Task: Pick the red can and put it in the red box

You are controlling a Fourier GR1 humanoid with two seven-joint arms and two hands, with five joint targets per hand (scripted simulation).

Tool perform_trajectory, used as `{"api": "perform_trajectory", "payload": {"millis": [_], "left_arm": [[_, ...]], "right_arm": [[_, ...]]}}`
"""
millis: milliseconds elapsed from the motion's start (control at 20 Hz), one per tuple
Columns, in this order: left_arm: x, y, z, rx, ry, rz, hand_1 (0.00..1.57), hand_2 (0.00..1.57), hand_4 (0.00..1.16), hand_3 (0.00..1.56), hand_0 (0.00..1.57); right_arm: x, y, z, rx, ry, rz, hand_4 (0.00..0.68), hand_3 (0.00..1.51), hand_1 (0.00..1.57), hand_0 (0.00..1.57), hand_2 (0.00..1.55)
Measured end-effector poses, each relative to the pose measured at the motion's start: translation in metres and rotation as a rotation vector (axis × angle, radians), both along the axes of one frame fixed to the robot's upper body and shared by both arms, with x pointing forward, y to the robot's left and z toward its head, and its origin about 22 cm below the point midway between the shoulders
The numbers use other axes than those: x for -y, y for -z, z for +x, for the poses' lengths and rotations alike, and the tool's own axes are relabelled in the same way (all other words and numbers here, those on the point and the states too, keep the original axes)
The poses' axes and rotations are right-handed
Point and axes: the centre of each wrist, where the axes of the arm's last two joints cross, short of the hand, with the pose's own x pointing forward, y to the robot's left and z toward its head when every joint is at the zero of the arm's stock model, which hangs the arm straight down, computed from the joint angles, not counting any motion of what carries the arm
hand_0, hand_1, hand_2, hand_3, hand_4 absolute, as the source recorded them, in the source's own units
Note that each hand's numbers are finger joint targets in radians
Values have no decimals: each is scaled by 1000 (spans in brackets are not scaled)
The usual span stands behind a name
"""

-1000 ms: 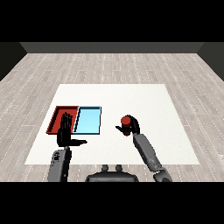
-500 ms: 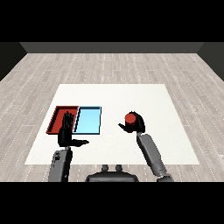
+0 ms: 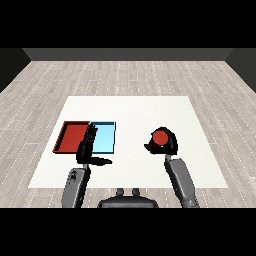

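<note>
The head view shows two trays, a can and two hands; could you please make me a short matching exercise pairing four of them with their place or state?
Column one:
1. red can
2. red tray
3. light blue tray
4. left hand

Column two:
A. fingers straight, holding nothing
B. farthest left on the table
C. held in the right hand
D. between the red tray and the can

Pairs: 1-C, 2-B, 3-D, 4-A

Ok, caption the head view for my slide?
Right robot hand curled round the red can, right of the red tray.
</note>
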Motion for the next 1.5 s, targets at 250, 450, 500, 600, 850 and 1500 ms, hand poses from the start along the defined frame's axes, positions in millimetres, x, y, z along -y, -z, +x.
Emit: {"api": "perform_trajectory", "payload": {"millis": [250, 450, 500, 600, 850, 1500], "left_arm": [[18, -5, 3, -27, 23, 22, 0, 0, 0, 0, 0], [36, -6, 8, -49, 40, 46, 0, 0, 0, 0, 0], [40, -7, 6, -55, 43, 51, 0, 0, 0, 0, 0], [49, -9, 10, -65, 55, 57, 0, 0, 0, 0, 0], [62, 0, 10, -100, 64, 75, 0, 0, 0, 0, 0], [85, 33, 27, -191, 92, 81, 0, 0, 0, 0, 0]], "right_arm": [[-41, -13, 8, 37, -2, 4, 628, 1382, 1440, 1440, 1405], [-67, -18, 14, 54, -6, 11, 629, 1387, 1428, 1428, 1411], [-65, -17, 9, 60, -9, 11, 627, 1395, 1421, 1421, 1410], [-73, -17, 14, 77, -16, 17, 634, 1401, 1435, 1435, 1423], [-80, -27, 12, 119, -26, 29, 616, 1395, 1442, 1442, 1430], [-95, -31, 13, 162, -71, 43, 652, 1386, 1460, 1460, 1427]]}}
